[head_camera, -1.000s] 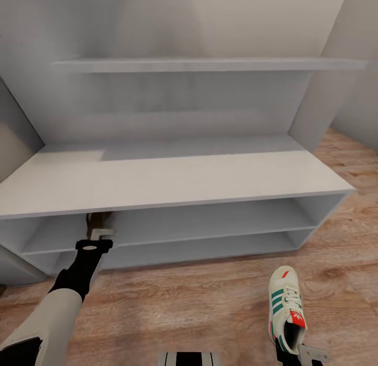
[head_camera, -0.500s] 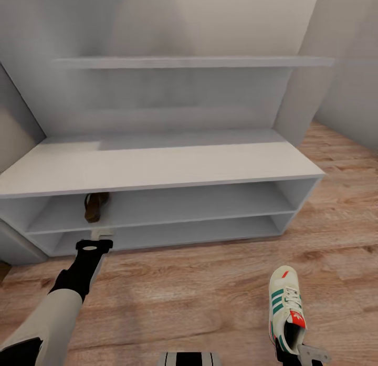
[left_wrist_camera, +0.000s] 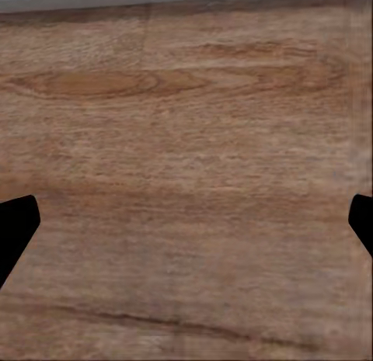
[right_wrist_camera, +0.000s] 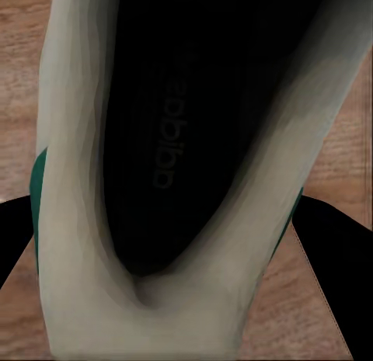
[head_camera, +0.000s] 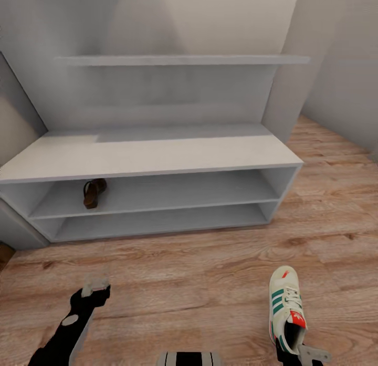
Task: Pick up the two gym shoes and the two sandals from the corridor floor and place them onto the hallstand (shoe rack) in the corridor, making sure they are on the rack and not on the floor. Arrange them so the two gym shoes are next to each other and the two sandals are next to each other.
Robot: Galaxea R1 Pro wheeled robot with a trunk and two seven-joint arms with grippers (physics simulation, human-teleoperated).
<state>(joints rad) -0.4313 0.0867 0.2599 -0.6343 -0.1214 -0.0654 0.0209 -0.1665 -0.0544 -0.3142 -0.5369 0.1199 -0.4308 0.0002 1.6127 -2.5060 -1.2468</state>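
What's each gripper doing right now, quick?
Left gripper: open, empty, above the floor.
Right gripper: shut on the gym shoe at its heel.

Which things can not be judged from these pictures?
- Right gripper: head view's bottom edge cuts it; it holds the gym shoe at the heel.
- Sandal on the hallstand: too small for strap detail.
- Left gripper: blurred in head view.

Home corridor: wood-plank floor [head_camera: 210, 282], pale grey hallstand [head_camera: 147, 156] with low shoe shelves against wall, sandal [head_camera: 93, 192] stored on shelf, wall shelf [head_camera: 184, 60] above.
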